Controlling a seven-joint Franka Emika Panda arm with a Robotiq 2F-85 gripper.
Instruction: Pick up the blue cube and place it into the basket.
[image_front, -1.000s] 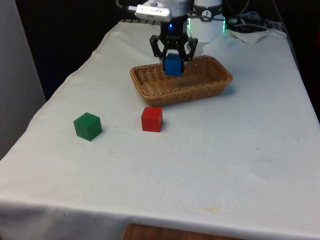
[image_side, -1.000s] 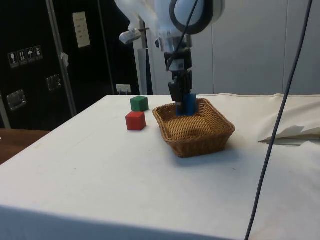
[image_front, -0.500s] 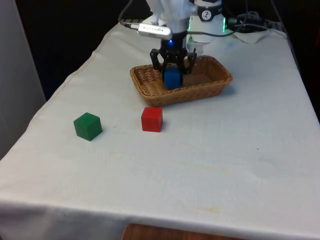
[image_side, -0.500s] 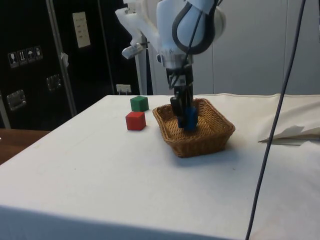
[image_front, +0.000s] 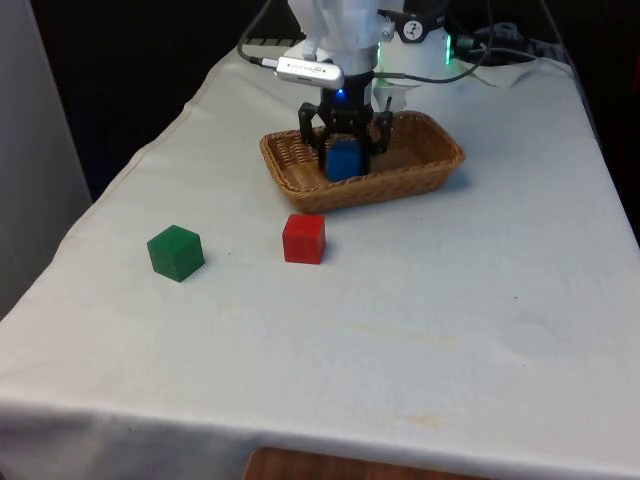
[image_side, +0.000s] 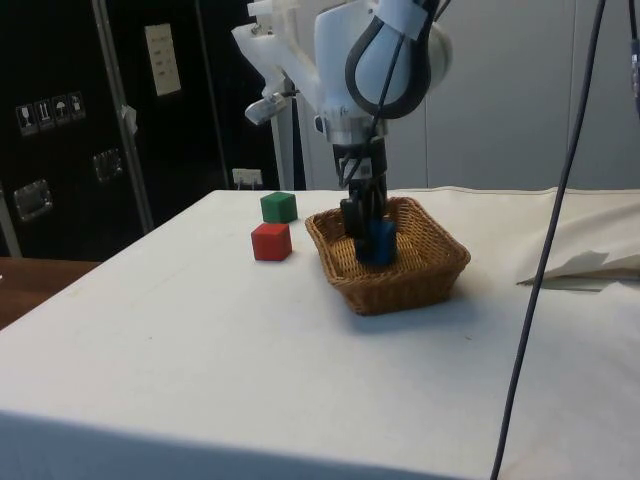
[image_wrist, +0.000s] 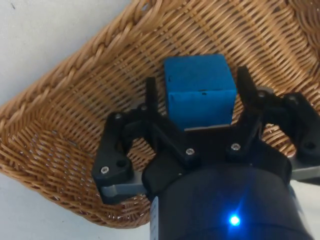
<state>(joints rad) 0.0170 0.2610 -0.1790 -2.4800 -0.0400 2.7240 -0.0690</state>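
Observation:
The blue cube (image_front: 343, 161) (image_side: 379, 243) (image_wrist: 200, 89) sits low inside the wicker basket (image_front: 432, 168) (image_side: 402, 290) (image_wrist: 75, 75), towards the end at the front view's left. My black gripper (image_front: 344, 152) (image_side: 367, 232) (image_wrist: 198, 82) reaches down into the basket and straddles the cube. In the wrist view its fingers (image_wrist: 150, 97) stand on each side of the cube, still against it, so the cube is not yet free of the gripper.
A red cube (image_front: 303, 238) (image_side: 271, 241) lies on the cloth just in front of the basket. A green cube (image_front: 176, 252) (image_side: 279, 206) lies farther towards the front view's left. A cable (image_side: 540, 250) hangs down at the side view's right.
The gripper has come down into the basket with the blue cube. Its fingers, shut on the cube before, still sit against it.

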